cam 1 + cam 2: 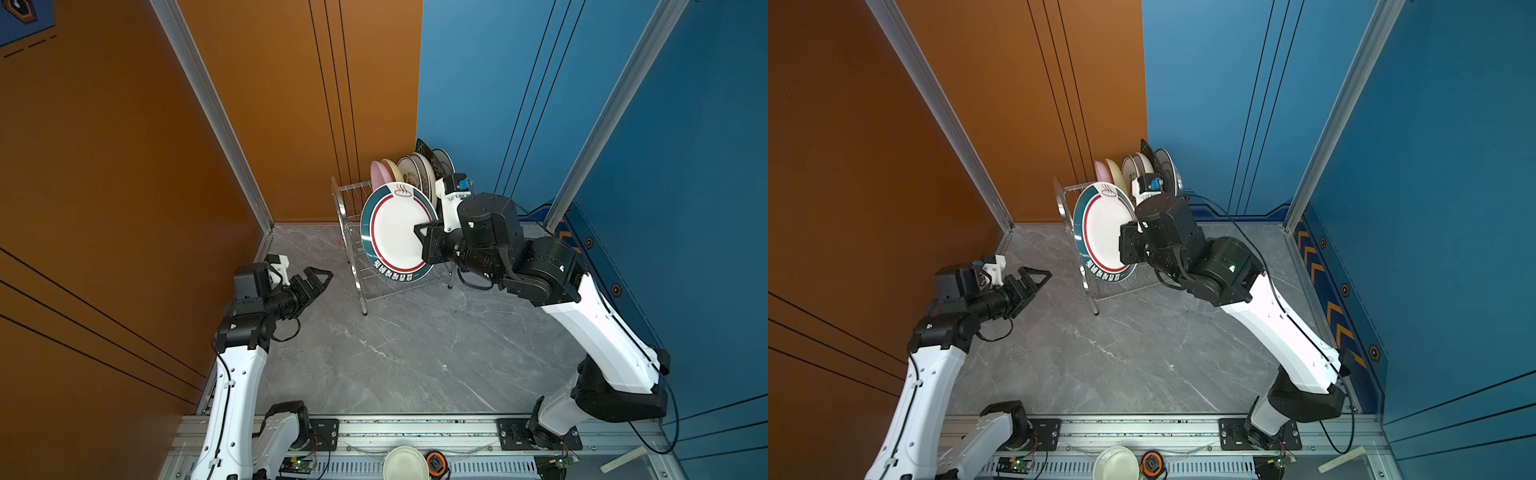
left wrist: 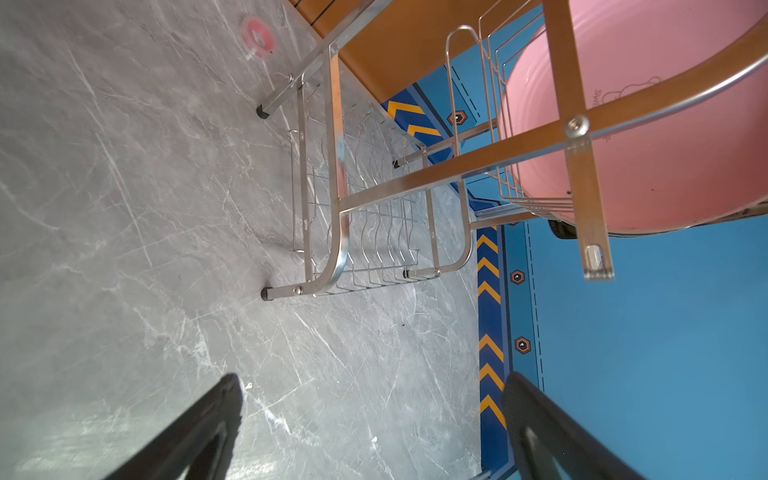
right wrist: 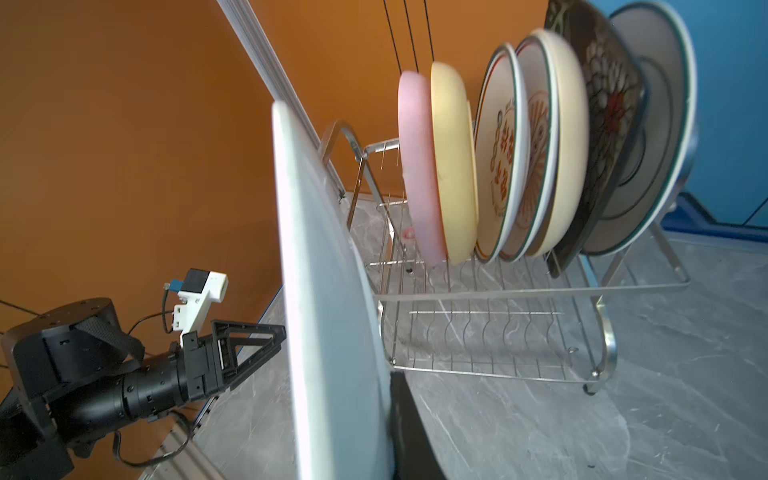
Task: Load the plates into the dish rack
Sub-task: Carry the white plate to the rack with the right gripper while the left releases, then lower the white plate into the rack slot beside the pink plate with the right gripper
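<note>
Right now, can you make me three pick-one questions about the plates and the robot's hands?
1. Where do the plates in the rack stand? A) top shelf B) bottom shelf C) floor
2. What colour is the racked plate nearest the held plate? A) black B) pink C) blue
3. How is the left hand? A) shut on a plate B) shut on a cup C) open, empty
Answers: 1 A, they sit in the upper wires; 2 B, the pink plate starts the row; 3 C, it gapes with nothing inside.
</note>
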Controlling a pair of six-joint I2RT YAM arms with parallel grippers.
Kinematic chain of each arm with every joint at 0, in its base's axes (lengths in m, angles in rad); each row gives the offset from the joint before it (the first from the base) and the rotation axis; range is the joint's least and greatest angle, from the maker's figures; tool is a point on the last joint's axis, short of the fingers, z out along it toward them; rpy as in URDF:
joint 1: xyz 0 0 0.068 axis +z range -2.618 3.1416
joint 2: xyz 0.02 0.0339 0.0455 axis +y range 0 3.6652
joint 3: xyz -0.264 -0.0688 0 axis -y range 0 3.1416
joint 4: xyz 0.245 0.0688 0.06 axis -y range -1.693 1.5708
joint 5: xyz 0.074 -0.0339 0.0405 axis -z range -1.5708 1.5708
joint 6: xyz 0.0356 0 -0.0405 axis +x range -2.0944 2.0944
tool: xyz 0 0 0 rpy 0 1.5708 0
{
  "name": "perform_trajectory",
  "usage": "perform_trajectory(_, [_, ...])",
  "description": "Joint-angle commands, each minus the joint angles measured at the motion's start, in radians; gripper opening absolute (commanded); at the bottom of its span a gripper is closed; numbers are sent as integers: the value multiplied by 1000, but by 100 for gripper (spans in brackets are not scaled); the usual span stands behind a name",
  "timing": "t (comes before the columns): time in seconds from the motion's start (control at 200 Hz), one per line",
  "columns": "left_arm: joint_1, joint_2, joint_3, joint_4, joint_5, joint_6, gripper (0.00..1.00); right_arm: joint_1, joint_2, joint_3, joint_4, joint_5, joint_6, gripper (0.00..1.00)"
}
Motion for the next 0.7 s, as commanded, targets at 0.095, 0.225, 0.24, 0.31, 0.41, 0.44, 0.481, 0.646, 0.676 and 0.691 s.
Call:
perform_trajectory(0.095, [-16,52,-31,162,-9,4,98,44,186,253,-8,302,-179,0])
perform_trajectory(0.225, [-29,77,-64,223,0,-1,98,57,232,268,148,374,-273,0])
perform_trajectory(0.24, [-30,79,-69,230,2,-2,98,59,236,269,166,382,-283,0])
perform_trajectory(0.31, [-35,91,-85,256,7,-7,98,72,259,267,252,432,-348,0])
perform_trajectory(0.41, [-49,102,-100,276,14,-3,98,86,296,263,363,472,-429,0])
perform_trajectory(0.44, [-52,105,-102,280,15,-2,98,90,308,263,396,486,-454,0])
perform_trajectory(0.481, [-55,108,-104,281,16,1,98,95,325,263,443,511,-491,0])
perform_trajectory(0.646, [-73,116,-104,284,16,4,98,113,398,252,673,621,-668,0])
perform_trajectory(0.676, [-76,118,-104,283,15,5,98,113,410,251,706,634,-690,0])
perform_trajectory(0.691, [-77,117,-104,283,16,7,98,112,417,251,723,638,-701,0])
